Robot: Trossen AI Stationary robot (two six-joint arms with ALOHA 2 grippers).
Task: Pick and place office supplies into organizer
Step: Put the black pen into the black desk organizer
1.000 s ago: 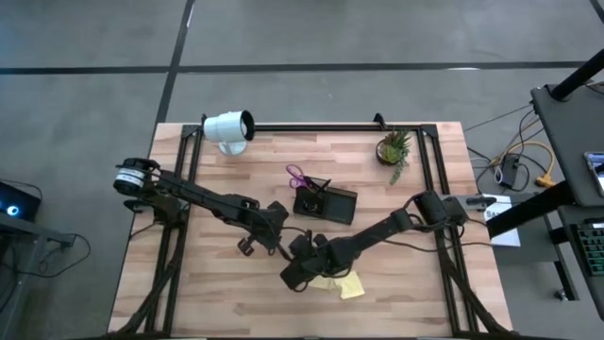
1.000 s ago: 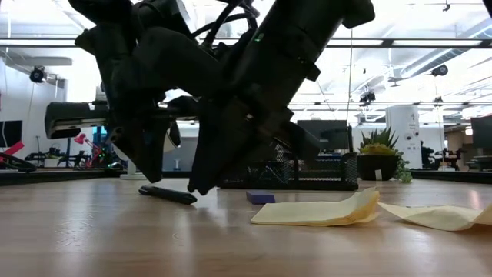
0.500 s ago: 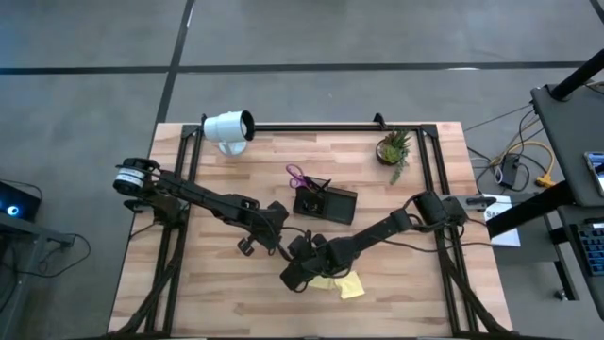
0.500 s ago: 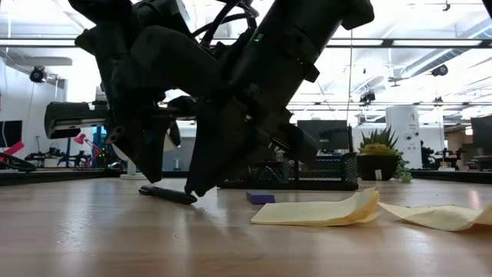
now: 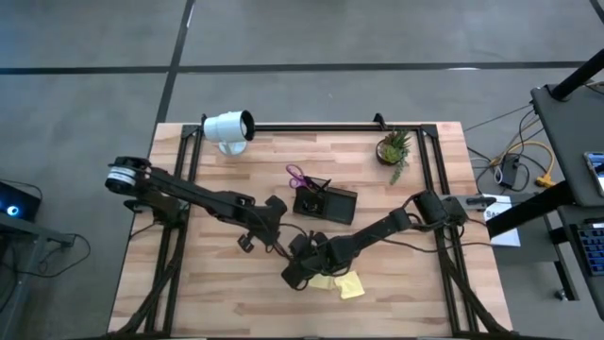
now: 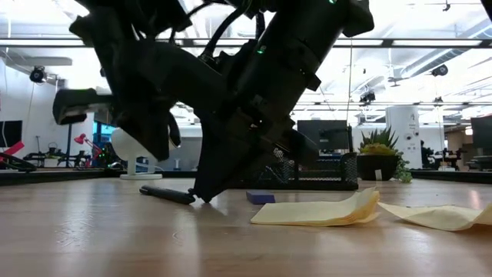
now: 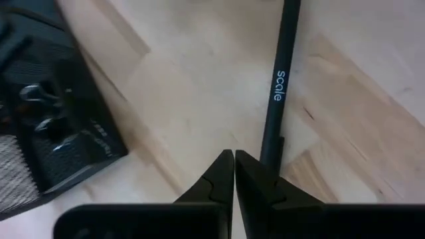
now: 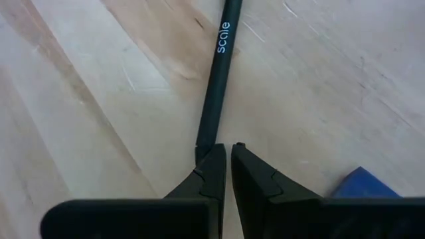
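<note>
Pen [image 8: 214, 93], slim matte black barrel, on pale, apparently smooth wood table [image 8: 99, 79].

The wooden table [image 5: 217, 283] carries a black organizer [image 5: 326, 203], yellow sticky notes [image 5: 344, 284], a dark pen [image 6: 167, 194] and a potted plant [image 5: 393, 147].

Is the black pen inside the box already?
No, the pen lies flat on the wooden table, just ahead of the right gripper.

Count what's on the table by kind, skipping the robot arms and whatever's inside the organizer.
Yellow sticky notes: 2
Black pen: 1
Small blue piece: 1
Black organizer: 1
Potted plant: 1
White lamp-like object: 1
Total: 7
</note>
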